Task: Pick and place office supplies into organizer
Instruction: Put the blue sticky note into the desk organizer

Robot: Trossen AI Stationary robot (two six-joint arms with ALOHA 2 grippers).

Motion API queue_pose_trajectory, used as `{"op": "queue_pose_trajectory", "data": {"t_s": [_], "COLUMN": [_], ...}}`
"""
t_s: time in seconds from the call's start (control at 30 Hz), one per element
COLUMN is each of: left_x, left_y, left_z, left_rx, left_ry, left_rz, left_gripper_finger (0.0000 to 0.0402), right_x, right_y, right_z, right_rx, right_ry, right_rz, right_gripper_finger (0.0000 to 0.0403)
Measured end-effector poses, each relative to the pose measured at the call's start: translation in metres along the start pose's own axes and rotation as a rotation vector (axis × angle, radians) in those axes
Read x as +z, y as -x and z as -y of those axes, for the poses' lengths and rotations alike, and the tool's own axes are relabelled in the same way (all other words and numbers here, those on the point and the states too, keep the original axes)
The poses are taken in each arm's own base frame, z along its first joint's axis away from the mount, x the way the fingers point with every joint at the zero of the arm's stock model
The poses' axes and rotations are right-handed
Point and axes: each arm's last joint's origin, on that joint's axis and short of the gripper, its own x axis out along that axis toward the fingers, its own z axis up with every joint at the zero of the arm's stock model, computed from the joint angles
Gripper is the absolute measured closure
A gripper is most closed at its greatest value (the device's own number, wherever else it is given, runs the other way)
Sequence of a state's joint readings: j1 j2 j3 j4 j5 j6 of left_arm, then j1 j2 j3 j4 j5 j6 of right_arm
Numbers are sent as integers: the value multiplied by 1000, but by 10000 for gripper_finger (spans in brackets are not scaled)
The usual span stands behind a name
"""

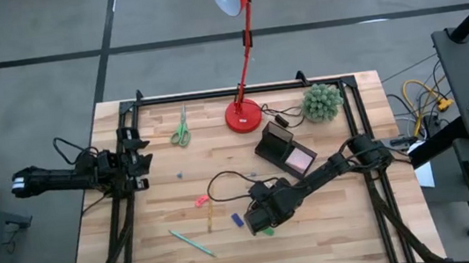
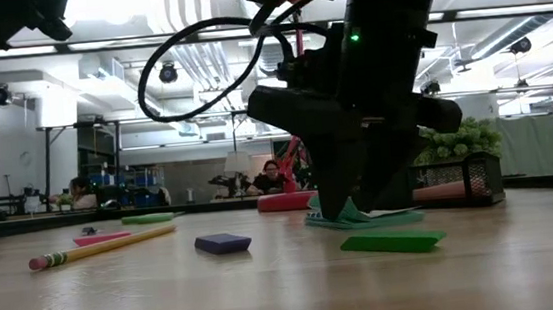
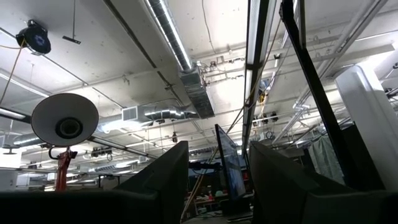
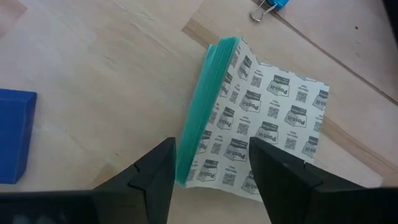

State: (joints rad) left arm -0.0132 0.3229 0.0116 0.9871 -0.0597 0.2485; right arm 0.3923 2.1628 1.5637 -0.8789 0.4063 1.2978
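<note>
Looking down past your right gripper [image 4: 211,177], you see its two dark fingers [image 4: 152,177] spread wide, straddling one end of a teal sticky-note pad with a pale printed backing sheet [image 4: 249,134]. The pad stands tilted on its edge on the light wooden table [image 1: 336,244], its teal stack nearer one finger and the printed sheet toward the other; neither finger visibly presses it (contact cannot be confirmed from the wrist view). Just beside the gripper lie a small blue block [image 4: 13,134] and a flat green piece [image 2: 392,240], with a blue binder clip [image 4: 268,7] beyond the pad. Farther out from it rest a yellow pencil with a pink eraser [image 2: 99,248] and a pink piece [image 1: 201,202]. Behind this gripper, toward the red desk lamp [image 1: 241,55], sits the black compartment organizer tray [image 1: 271,141] with a pink pad [image 1: 298,157] inside.

Your left gripper [image 1: 138,159] waits raised at the table's left rail, fingers [image 3: 155,186] parted and empty, aimed at the ceiling.
</note>
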Motion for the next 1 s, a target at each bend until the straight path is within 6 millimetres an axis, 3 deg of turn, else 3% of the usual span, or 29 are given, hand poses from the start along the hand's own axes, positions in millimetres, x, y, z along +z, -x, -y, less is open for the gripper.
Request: {"op": "queue_pose_trajectory", "data": {"t_s": [0.57, 1.0], "left_x": [0, 0], "left_y": [0, 0], "left_z": [0, 0], "left_rx": [0, 0], "left_ry": [0, 0], "left_rz": [0, 0], "left_gripper_finger": [246, 246], "right_x": [-1, -1], "right_y": [0, 6], "right_z": [0, 0], "right_rx": [11, 33], "right_ry": [62, 135], "right_rz": [-36, -118], "right_gripper_finger": [383, 394]}}
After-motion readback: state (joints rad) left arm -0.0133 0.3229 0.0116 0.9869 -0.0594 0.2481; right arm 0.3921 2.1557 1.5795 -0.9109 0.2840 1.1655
